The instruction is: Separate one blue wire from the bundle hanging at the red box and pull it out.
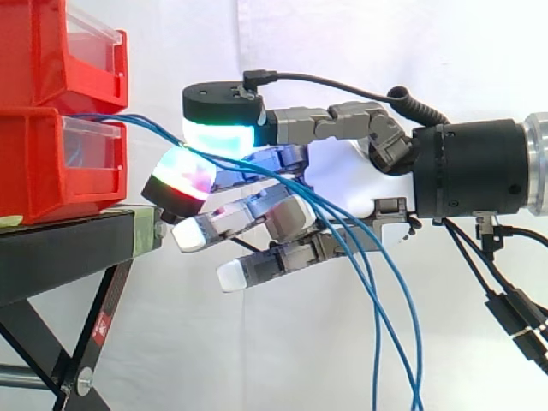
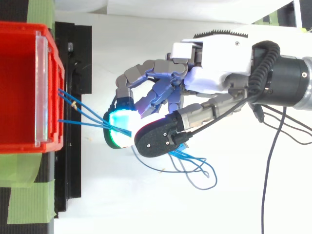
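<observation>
The hand pinches the blue wires between two curled pads. Ahead of the pads, the strands run straight to the red box. Behind them, slack hangs down. The pull-out should follow this axis.

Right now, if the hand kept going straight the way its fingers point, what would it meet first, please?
Most likely the front of the lower red bin, just past the blue wires the hand pinches; depth is unclear.

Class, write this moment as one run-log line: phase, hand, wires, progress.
phase: grasp at bundle | hand: fingers pinching blue wires | wires: run from lower red bin, loose ends hang below hand | pull-out: not yet done
</observation>
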